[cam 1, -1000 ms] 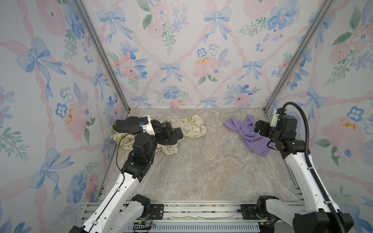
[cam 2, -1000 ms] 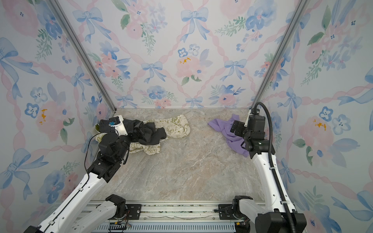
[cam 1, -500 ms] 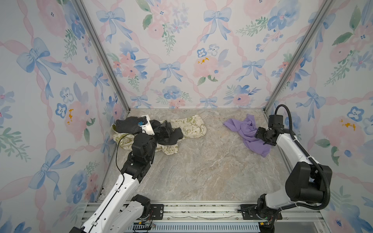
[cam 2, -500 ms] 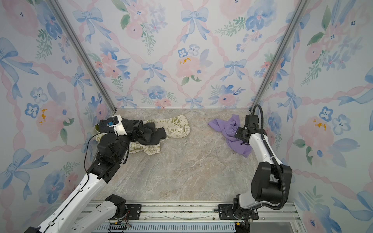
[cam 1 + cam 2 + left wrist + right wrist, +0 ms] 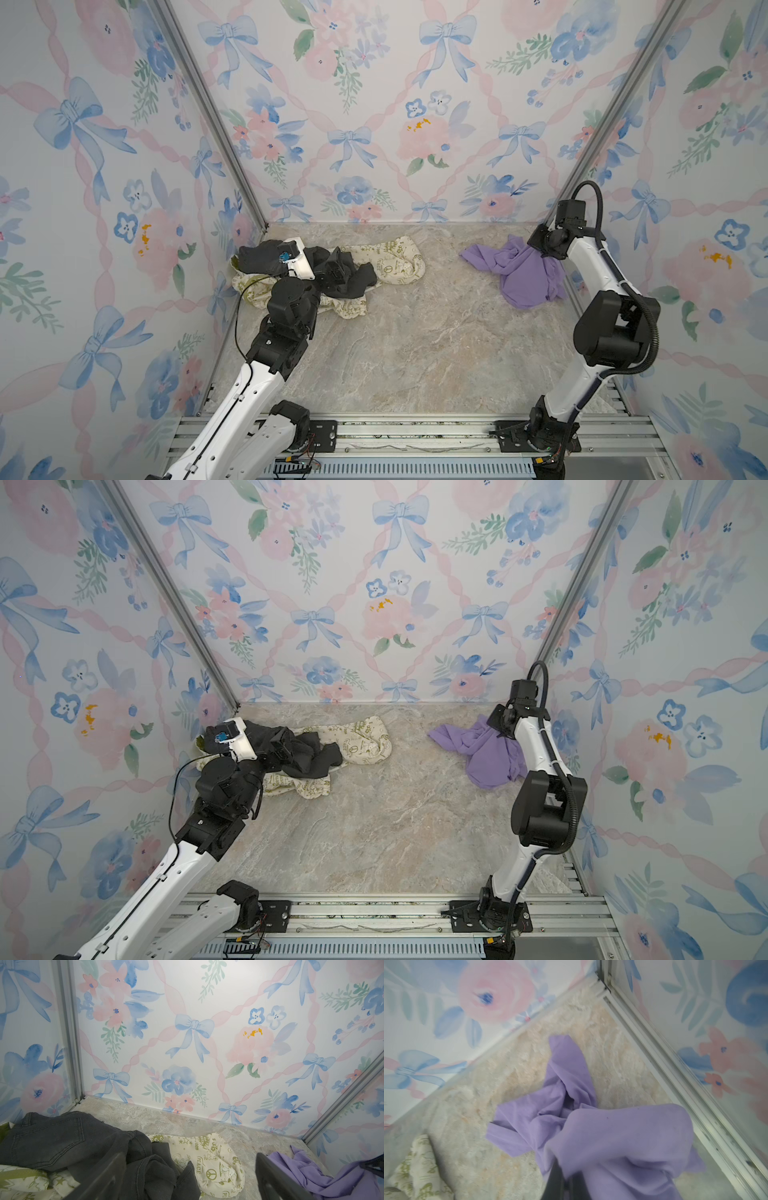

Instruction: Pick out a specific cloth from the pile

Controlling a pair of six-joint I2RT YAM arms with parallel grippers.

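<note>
The lavender cloth (image 5: 519,272) (image 5: 488,756) lies crumpled on the marble floor at the back right, apart from the pile. My right gripper (image 5: 539,248) (image 5: 500,726) is raised at its far right edge. In the right wrist view the cloth (image 5: 623,1136) bunches over the tips of my right gripper (image 5: 565,1185), whose fingers are pressed together on a fold. The pile at the back left is a dark grey garment (image 5: 353,284) (image 5: 309,756) on cream printed fabric (image 5: 397,262) (image 5: 365,742). My left gripper (image 5: 336,266) (image 5: 190,1178) hovers open over it, holding nothing.
Floral walls close in the floor on three sides, with metal corner posts (image 5: 208,112) (image 5: 615,112). A metal floor rail (image 5: 675,1088) runs right beside the cloth. The arms' base rail (image 5: 395,436) spans the front. Bare marble floor (image 5: 415,345) lies between pile and cloth.
My right gripper went from open to shut at the cloth's right edge. The right arm came lower, its elbow moving toward the back. The left arm stayed still.
</note>
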